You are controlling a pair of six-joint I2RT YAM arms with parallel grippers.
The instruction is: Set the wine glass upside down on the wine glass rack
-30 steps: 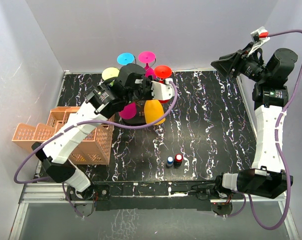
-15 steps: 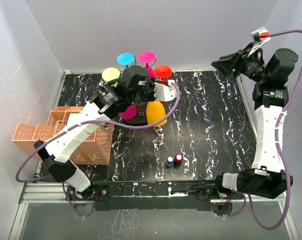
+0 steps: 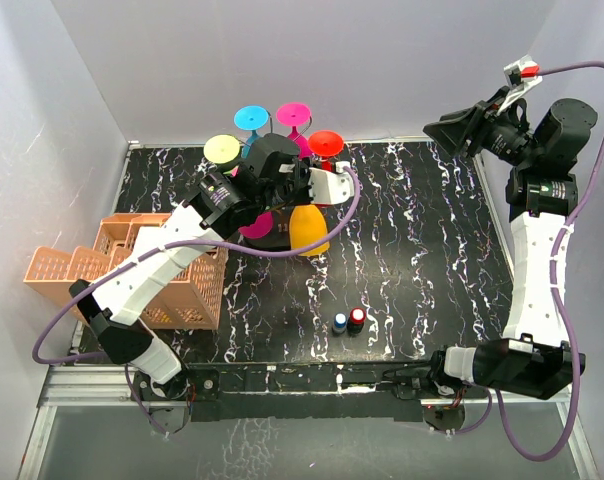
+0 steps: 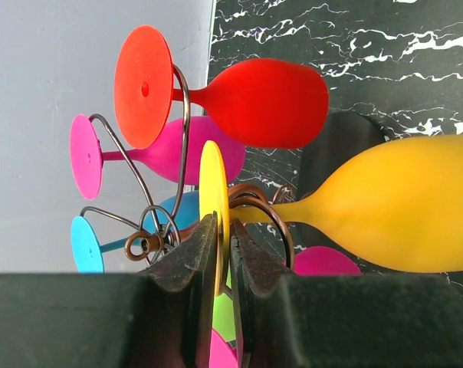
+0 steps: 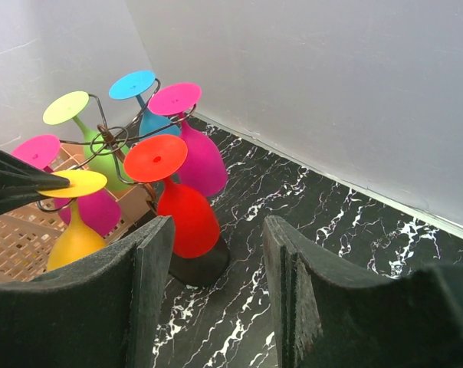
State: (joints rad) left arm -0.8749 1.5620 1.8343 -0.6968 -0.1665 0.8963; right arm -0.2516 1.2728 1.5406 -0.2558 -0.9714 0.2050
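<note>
An orange-yellow wine glass (image 4: 400, 203) hangs bowl-down at the front of the wine glass rack (image 4: 184, 100), its stem passing through a brown wire ring. My left gripper (image 4: 224, 245) is shut on the edge of the glass's yellow foot (image 4: 213, 176). From above, the bowl (image 3: 308, 228) hangs just below the left gripper (image 3: 304, 188), which hides the foot. Red (image 3: 325, 143), magenta (image 3: 294, 113), blue (image 3: 251, 117) and yellow-green (image 3: 222, 150) glasses hang on the rack too. My right gripper (image 5: 216, 230) is open and empty, raised high at the far right (image 3: 452, 130).
An orange lattice crate (image 3: 132, 270) stands at the table's left edge beside the left arm. Two small bottles, one blue-capped (image 3: 340, 322) and one red-capped (image 3: 357, 318), stand near the front middle. The rack's black base (image 5: 201, 264) rests on the dark marbled tabletop.
My left wrist has come down slightly at the rack, and the orange-yellow bowl has settled a little closer to it. The right arm has not moved.
</note>
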